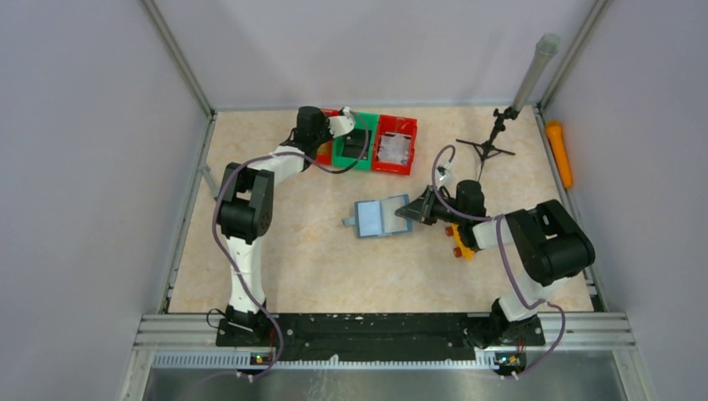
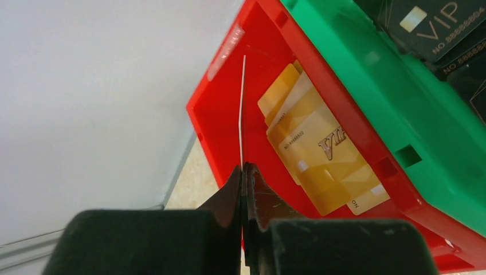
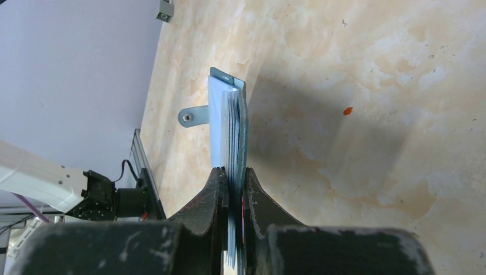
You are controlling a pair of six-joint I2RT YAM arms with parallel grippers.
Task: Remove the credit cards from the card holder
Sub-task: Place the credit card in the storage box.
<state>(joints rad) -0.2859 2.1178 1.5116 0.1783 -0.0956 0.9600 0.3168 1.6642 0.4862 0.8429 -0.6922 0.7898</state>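
Observation:
My right gripper (image 1: 415, 209) (image 3: 234, 171) is shut on the right edge of the teal-blue card holder (image 1: 380, 217) (image 3: 228, 123). The holder lies open near the table's middle. In the right wrist view it appears edge-on, with layered pale blue slots and a snap tab (image 3: 192, 116). My left gripper (image 1: 334, 132) (image 2: 245, 167) is shut on one thin credit card (image 2: 242, 114). That card is edge-on above the far left red bin (image 1: 324, 154) (image 2: 218, 74). Gold cards (image 2: 321, 154) lie in that bin. Black VIP cards (image 2: 435, 23) lie in the green bin (image 1: 355, 149) (image 2: 367, 74).
A second red bin (image 1: 395, 144) stands right of the green one. A yellow-orange toy block (image 1: 459, 242) lies under my right wrist. A small black tripod (image 1: 493, 144) stands at the back right. An orange object (image 1: 559, 154) lies along the right frame rail.

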